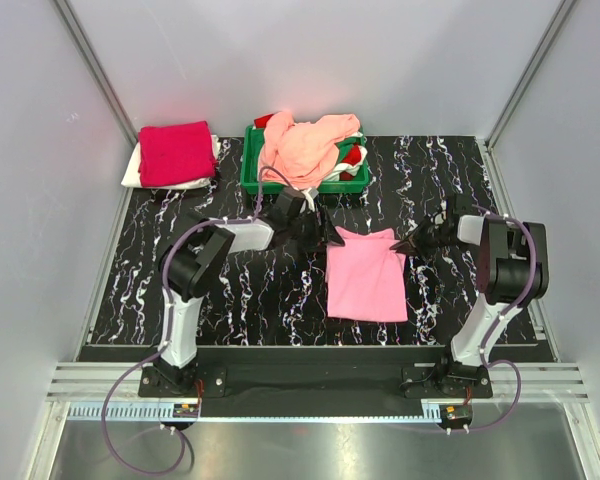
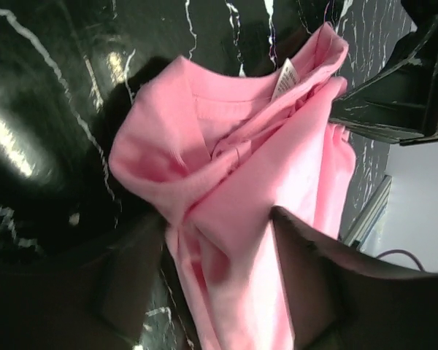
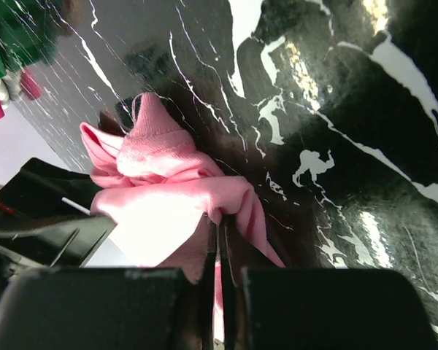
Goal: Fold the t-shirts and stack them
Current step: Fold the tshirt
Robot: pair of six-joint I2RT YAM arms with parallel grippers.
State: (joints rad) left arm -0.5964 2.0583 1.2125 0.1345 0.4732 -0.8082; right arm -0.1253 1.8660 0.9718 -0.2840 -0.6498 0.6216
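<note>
Pink t-shirt [image 1: 365, 275] lies partly folded on the black marbled table [image 1: 230, 290], right of centre, in the top view. The left arm [image 1: 195, 265] rises from its base, bends at the elbow and stretches its forearm right, so the left fingers [image 1: 325, 235] sit at the shirt's far left corner. The right arm [image 1: 505, 270] folds back on itself and points left, bringing the right fingers [image 1: 418, 240] to the far right corner. From this height neither pair's opening can be made out. At the back left a folded crimson t-shirt [image 1: 175, 152] rests on a white t-shirt [image 1: 133, 172]. Beside them a peach t-shirt [image 1: 300, 145] is heaped in the green tray [image 1: 248, 172], covering most of what lies under it. In the left wrist view the left fingers stand well apart and grip nothing, with a bunched ridge of pink cloth running between them. The white neck label [image 2: 285, 79] shows at the collar, and the shirt's lower part is cut off by the frame edge. In the right wrist view the right fingers are pressed together on a thin fold of the pink cloth, which rises crumpled beyond them. How much cloth is pinched is hidden between the pads. The table's glare washes out part of the surface.
</note>
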